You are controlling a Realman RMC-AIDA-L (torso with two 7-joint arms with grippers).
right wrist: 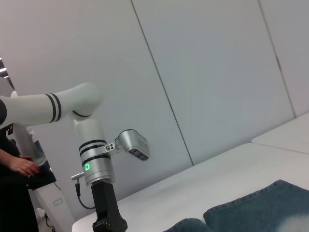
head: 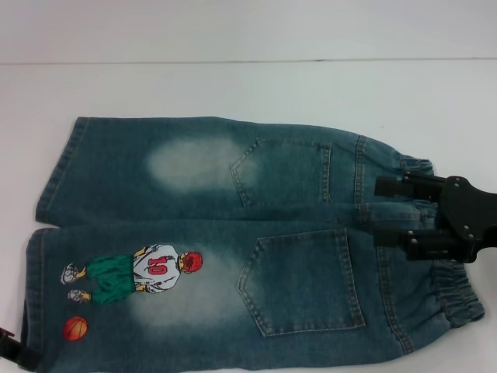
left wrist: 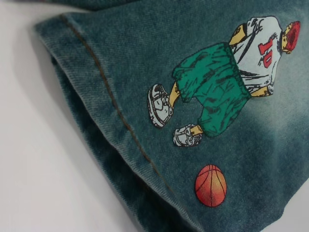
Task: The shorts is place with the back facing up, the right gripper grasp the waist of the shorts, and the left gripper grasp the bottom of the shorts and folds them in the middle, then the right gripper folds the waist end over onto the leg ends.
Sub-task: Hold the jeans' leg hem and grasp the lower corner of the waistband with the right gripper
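The denim shorts (head: 233, 233) lie flat with both back pockets up, the waist (head: 435, 272) to the right and the leg ends (head: 46, 233) to the left. A basketball-player print (head: 136, 276) marks the near leg, and the left wrist view shows it close up beside the hem (left wrist: 106, 96). My right gripper (head: 380, 211) is over the middle of the elastic waistband, open, with its fingers pointing toward the legs. Only a black bit of my left gripper (head: 11, 347) shows, at the near leg's hem corner.
The shorts rest on a white table (head: 248, 85) with a wall behind it. In the right wrist view my left arm (right wrist: 94, 159) stands across the table and a person's hand (right wrist: 21, 166) shows at the edge.
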